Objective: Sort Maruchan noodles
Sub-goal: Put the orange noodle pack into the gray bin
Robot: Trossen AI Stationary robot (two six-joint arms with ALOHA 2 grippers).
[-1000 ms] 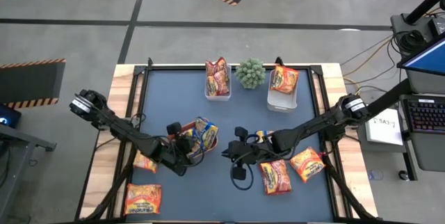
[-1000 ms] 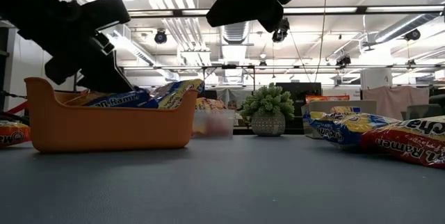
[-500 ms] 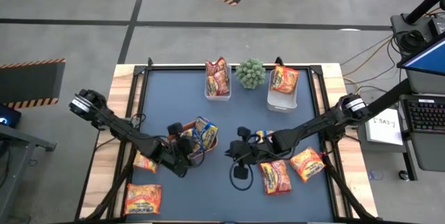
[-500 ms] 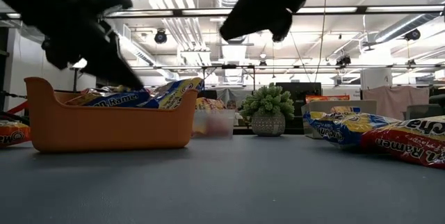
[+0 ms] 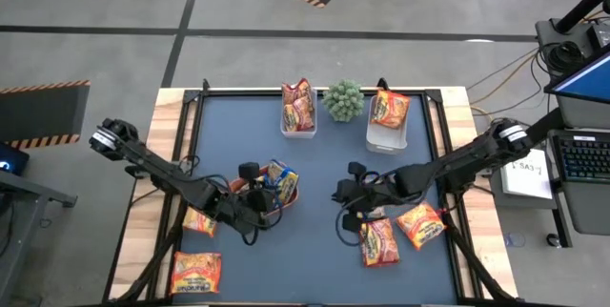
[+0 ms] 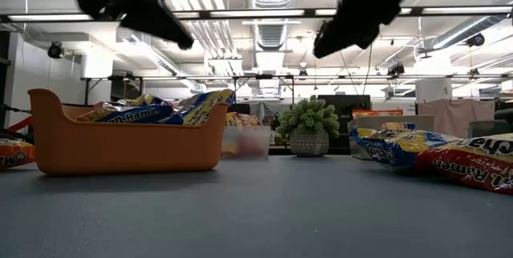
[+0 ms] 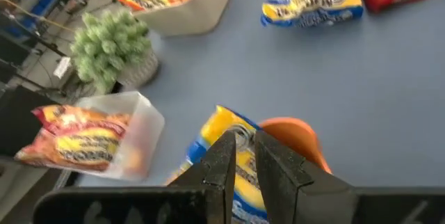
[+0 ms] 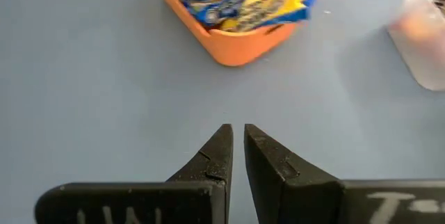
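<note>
Between picks. Left gripper (image 7: 240, 156) above orange tray (image 5: 289, 195), fingers clenched, empty. Right gripper (image 8: 236, 147) at tabletop (image 5: 315, 159) centre, clenched, empty. Loose Maruchan noodles (image 5: 377, 241) at 5 and 7 o'clock; next: open, descend on one.

ramen packets (image 5: 378, 242): glossy crinkly plastic | orange tray (image 6: 120, 144): smooth matt plastic | 2 tubs (image 5: 385, 137): one clear, one opaque grey-white plastic | table top (image 5: 305, 259): matt blue, wood edge
</note>
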